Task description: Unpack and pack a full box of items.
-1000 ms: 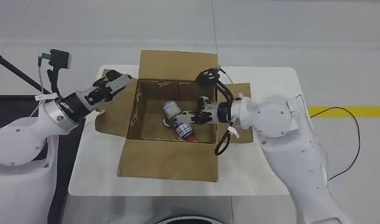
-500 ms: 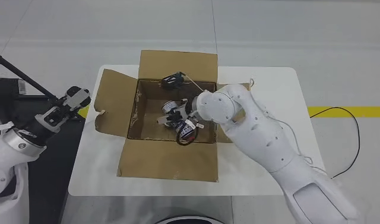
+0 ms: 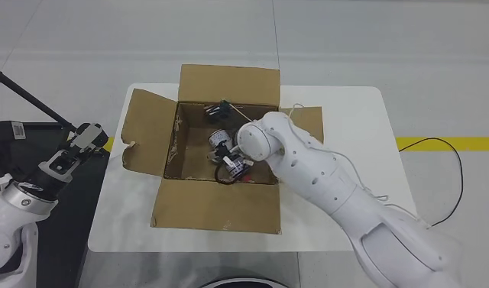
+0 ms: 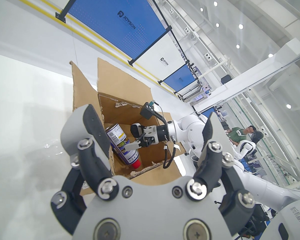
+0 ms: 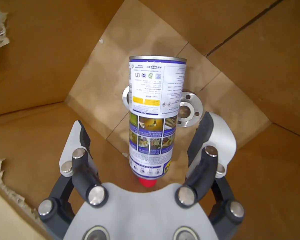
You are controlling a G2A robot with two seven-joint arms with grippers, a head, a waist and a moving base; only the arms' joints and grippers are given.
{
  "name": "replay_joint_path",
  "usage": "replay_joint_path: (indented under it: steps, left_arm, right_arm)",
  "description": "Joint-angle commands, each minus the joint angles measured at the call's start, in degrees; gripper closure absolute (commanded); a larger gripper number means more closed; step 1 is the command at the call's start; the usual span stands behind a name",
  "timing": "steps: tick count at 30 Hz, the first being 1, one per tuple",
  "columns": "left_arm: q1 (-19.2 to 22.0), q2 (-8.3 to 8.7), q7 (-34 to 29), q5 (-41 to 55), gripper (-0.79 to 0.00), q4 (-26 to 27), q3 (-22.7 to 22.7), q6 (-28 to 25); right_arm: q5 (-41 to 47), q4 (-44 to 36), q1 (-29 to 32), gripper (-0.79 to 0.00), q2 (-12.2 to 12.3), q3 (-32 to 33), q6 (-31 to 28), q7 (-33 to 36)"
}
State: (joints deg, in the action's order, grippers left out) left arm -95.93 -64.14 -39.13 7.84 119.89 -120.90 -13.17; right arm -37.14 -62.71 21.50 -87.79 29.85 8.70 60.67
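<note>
1. The spray can [image 5: 153,106] lies inside the cardboard box [image 3: 229,82], over a metal flange [image 5: 190,111] on the box floor.
2. The right gripper [image 5: 143,126] is down in the box, its jaws wide on either side of the can's red-capped end, clear of it.
3. The left gripper [image 4: 150,116] hangs well outside the box's left flap, its jaws wide and empty.
4. The box sits on a white table [image 3: 344,112].

Box [image 3: 229,82] top open; spray can [image 5: 153,106] and flange [image 5: 190,111] occupy floor middle; bare floor along walls.

place: factory-style test hall | cues: blue partition panels [image 4: 115,18], yellow floor lines [image 3: 477,142] (high lit ceiling [image 4: 240,8])
</note>
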Motion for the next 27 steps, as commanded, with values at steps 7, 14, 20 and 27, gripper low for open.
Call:
replay_joint_path:
  steps: [7,14,20,27]
  left_arm:
    - [0.0,0.0,0.0,0.0,-0.785,0.0,0.0,0.0]
    - [0.0,0.0,0.0,0.0,-0.785,0.0,0.0,0.0]
    - [0.0,0.0,0.0,0.0,-0.785,0.0,0.0,0.0]
    - [0.0,0.0,0.0,0.0,-0.785,0.0,0.0,0.0]
  right_arm:
    - [-1.11,4.58,-0.87,-0.757,-2.36,-1.91,1.26,-0.26]
    - [-0.99,8.69,-1.63,-0.711,-4.17,-2.58,1.07,0.61]
    - [-0.61,11.5,-2.13,-0.551,-5.5,-2.74,0.37,1.75]
    - [-0.62,13.3,-2.78,-0.049,-6.62,-2.23,-0.21,1.83]
